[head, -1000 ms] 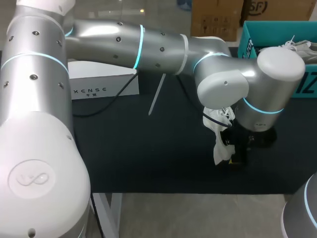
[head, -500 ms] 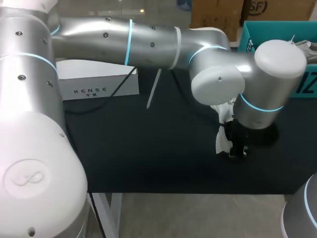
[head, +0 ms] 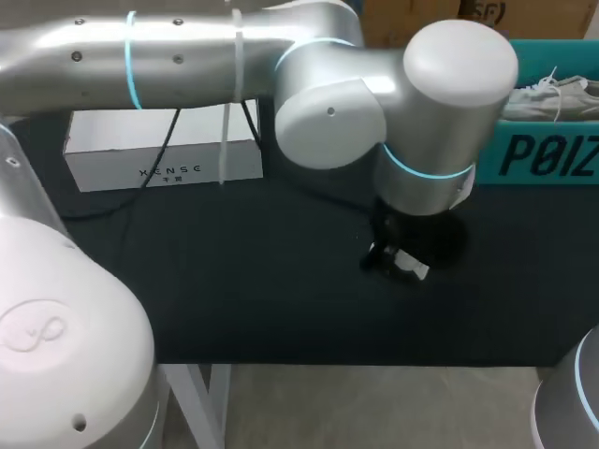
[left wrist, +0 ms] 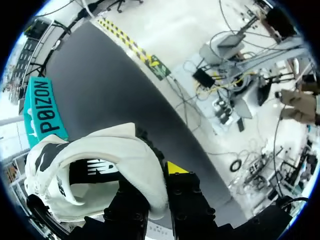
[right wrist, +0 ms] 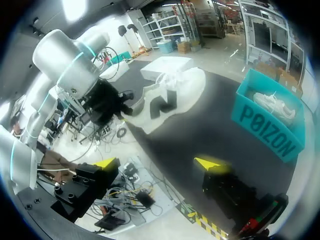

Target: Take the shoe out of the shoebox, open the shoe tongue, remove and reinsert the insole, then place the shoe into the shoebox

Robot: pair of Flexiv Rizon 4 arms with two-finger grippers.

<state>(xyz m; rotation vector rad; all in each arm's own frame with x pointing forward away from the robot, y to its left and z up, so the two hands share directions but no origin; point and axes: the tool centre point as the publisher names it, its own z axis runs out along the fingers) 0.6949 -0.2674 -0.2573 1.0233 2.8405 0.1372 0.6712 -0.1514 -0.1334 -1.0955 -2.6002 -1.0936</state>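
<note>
A white sneaker (right wrist: 167,100) with a black side logo hangs above the counter (head: 234,281), its upper edge pinched in the left end effector (left wrist: 159,192). The open teal shoebox (head: 547,159) stands at the counter's far right, holding a second white shoe (head: 552,94).

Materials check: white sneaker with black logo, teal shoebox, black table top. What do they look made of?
White sneaker: likely smooth leather or synthetic, matte; padded collar folds softly.
Teal shoebox: probably printed cardboard; thin, flat, matte walls.
Black table top: matte, no glare; fabric or rubber mat, cannot tell which.
</note>
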